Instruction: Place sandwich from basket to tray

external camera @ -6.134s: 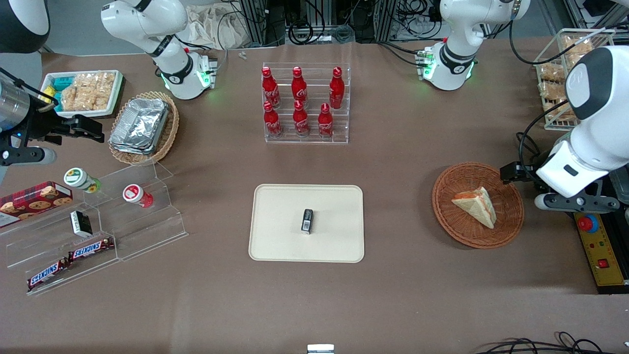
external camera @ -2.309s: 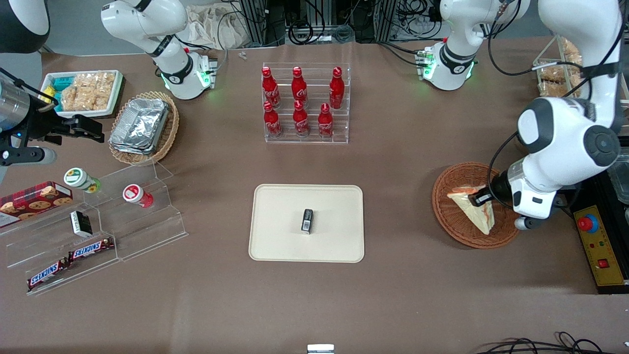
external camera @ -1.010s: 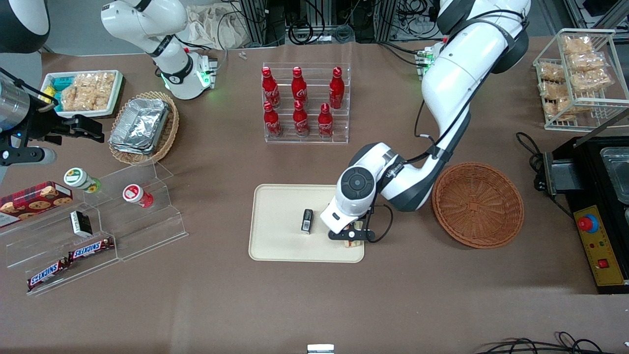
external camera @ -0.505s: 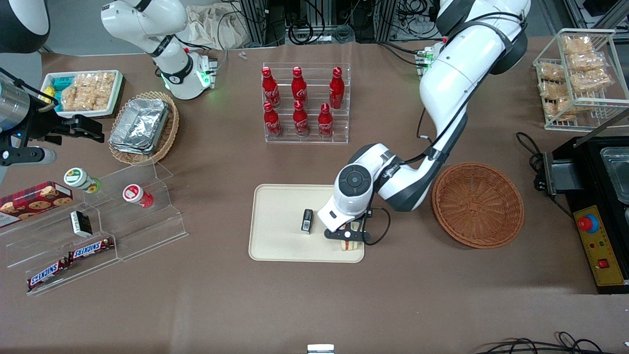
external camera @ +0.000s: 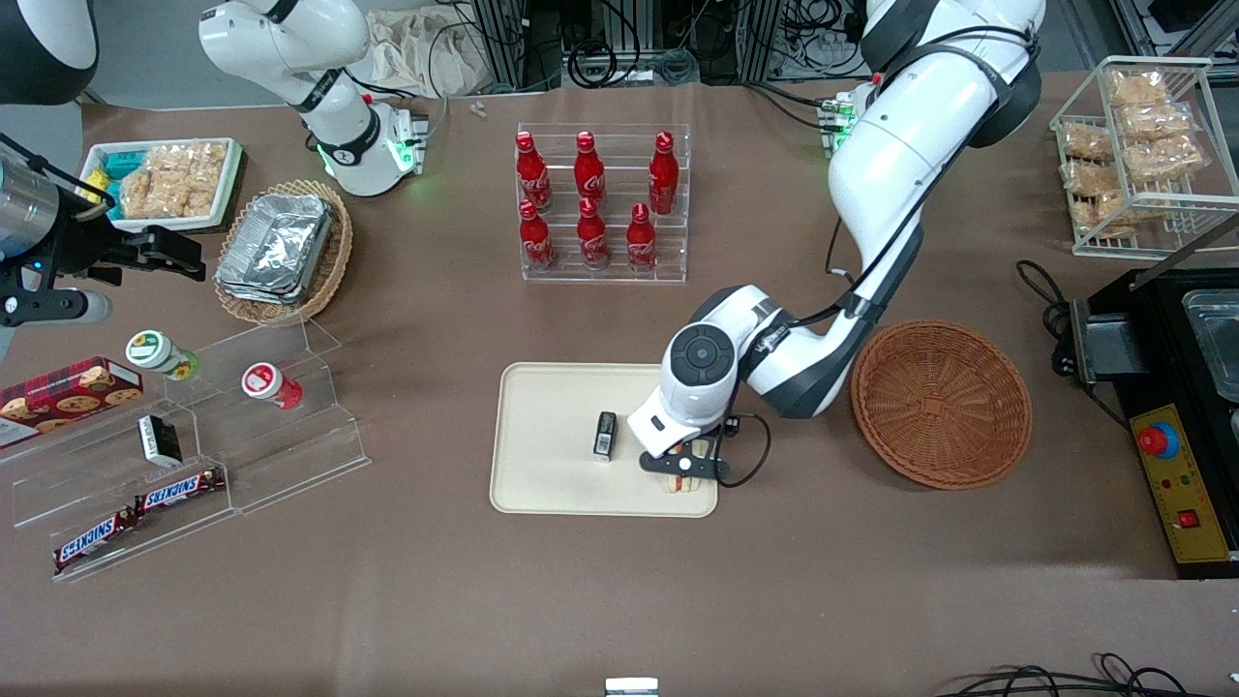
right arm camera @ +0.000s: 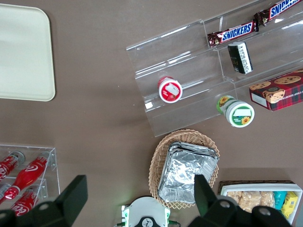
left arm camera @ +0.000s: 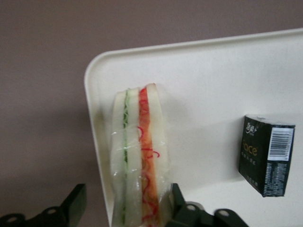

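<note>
Brown cloth covered the table [external camera: 387, 581]. On it, the cream tray [external camera: 552, 474] was seen with the gripper [external camera: 683, 469] low over its corner nearest the round brown basket [external camera: 941, 404]. The sandwich [left arm camera: 139, 156] was stood on edge on the tray, between the spread fingers [left arm camera: 177, 203], one just beside it, one apart. A small dark box [left arm camera: 266, 154] was lying near it on the tray.

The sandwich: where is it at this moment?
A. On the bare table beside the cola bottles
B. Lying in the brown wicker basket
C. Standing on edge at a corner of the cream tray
C: the sandwich stands on edge at the tray corner, between the gripper jaws; the basket holds nothing.
</note>
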